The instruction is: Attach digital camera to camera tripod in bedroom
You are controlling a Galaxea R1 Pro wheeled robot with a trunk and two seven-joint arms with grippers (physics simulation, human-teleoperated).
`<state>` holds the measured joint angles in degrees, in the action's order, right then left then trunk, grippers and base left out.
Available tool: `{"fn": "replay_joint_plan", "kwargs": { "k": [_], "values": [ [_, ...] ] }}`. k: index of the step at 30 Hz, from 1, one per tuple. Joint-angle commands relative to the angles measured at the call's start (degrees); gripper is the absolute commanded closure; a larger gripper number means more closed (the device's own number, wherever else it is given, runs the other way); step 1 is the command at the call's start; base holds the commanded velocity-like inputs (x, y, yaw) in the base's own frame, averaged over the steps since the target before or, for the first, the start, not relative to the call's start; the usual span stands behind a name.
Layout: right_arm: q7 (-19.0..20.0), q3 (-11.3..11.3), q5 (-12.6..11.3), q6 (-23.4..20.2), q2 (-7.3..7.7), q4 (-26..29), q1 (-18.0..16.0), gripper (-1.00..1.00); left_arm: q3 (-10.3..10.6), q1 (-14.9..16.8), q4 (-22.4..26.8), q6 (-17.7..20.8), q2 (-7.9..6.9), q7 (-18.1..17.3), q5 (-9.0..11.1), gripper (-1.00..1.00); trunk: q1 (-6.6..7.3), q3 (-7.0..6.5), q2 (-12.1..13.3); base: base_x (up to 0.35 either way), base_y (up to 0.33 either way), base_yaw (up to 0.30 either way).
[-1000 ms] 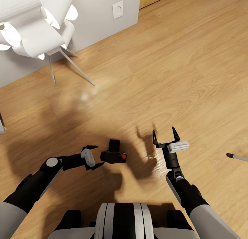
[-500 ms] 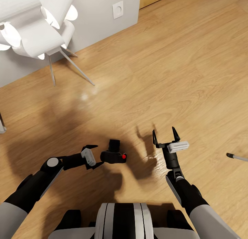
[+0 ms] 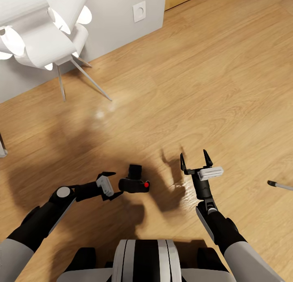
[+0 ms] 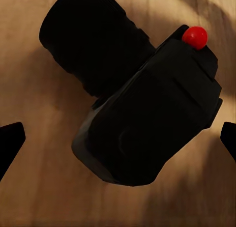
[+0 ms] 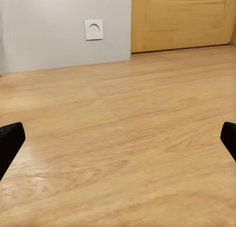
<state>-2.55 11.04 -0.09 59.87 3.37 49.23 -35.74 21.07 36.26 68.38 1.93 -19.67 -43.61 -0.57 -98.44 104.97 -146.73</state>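
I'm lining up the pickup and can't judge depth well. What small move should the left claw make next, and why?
Probably ease the left claw a little further forward, then close. It is open beside the camera on the floor, and in the left wrist view the camera sits centred between the fingertips but ahead of them, not yet enclosed.

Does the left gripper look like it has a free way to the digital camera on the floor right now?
Probably yes. The left gripper is open and right beside the digital camera, which lies on the wood floor between its fingers in the wrist view, nothing between.
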Motion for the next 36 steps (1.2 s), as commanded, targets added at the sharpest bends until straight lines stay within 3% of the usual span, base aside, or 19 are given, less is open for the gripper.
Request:
{"fn": "replay_joint_plan", "kwargs": {
  "k": [1,7,20,36],
  "values": [
    [-0.27,0.21,-0.03,0.13,0.06,-0.01,-0.03,-1.00,0.07,0.03,-0.24,0.20,0.13,-0.08,-0.05,-1.00,0.01,0.03,-0.01,0.000,0.000,0.000],
    [-0.27,0.21,-0.02,0.13,0.06,-0.01,-0.03,-1.00,0.16,0.04,-1.71,-0.11,1.61,-0.01,-0.11,-1.00,0.01,0.03,-0.01,0.000,0.000,0.000],
    [-0.27,0.21,-0.01,0.13,0.06,-0.01,-0.03,-1.00,0.23,0.04,-3.68,-1.35,3.31,0.10,-0.13,-1.00,0.01,0.03,-0.01,0.000,0.000,0.000],
    [-0.27,0.21,-0.01,0.13,0.06,-0.01,-0.03,-1.00,0.15,0.04,-4.75,-1.48,4.01,0.11,-2.41,-1.00,0.01,0.03,-0.01,0.000,0.000,0.000]
  ]
}}
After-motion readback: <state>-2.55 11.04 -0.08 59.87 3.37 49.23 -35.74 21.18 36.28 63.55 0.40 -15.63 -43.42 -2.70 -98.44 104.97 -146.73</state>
